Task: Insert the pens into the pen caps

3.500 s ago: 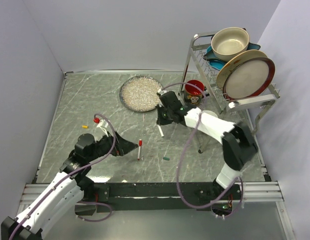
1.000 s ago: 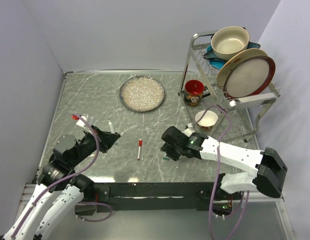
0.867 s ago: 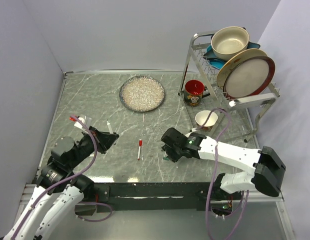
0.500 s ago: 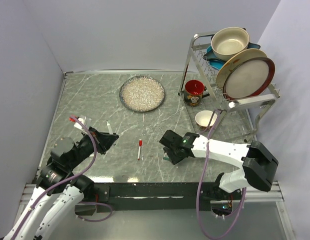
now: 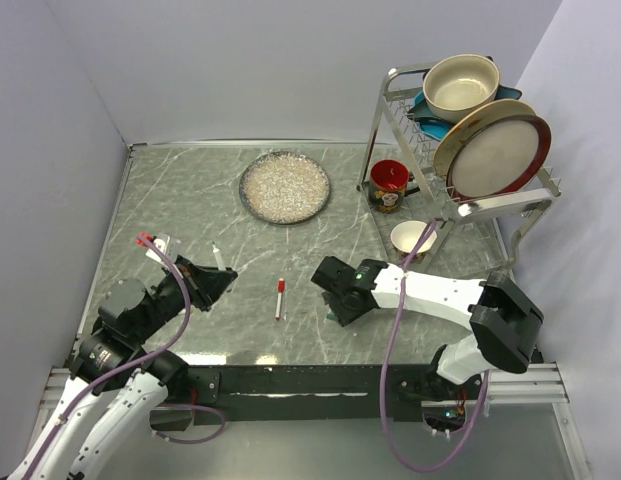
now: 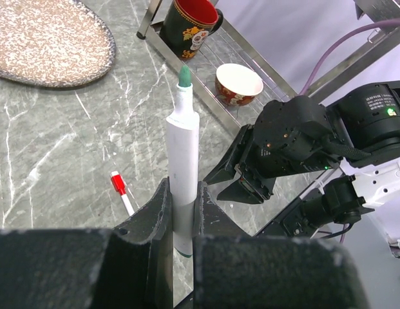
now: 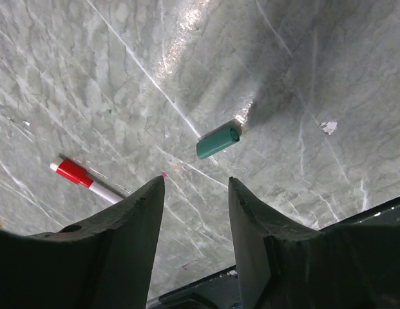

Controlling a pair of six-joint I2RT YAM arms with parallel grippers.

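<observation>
My left gripper (image 6: 182, 199) is shut on a white pen (image 6: 183, 161) that stands upright in the jaws, its bare green tip pointing up. In the top view this left gripper (image 5: 218, 281) hovers at the left of the table with the pen (image 5: 218, 260). My right gripper (image 7: 195, 183) is open, its fingers pointing down just short of a dark green pen cap (image 7: 218, 142) that lies on the marble. The right gripper (image 5: 340, 301) partly hides that cap in the top view. A pen with a red cap (image 5: 280, 298) lies between the arms.
A speckled plate (image 5: 284, 187) lies at the back centre. On the right stands a metal dish rack (image 5: 460, 200) with plates and a bowl. A red mug (image 5: 389, 185) and a small bowl (image 5: 411, 238) sit on its lower shelf.
The right gripper has crept left and slightly away over the green cap. The left arm has hardly moved. Earlier still, the right arm was near the plate with a white pen.
</observation>
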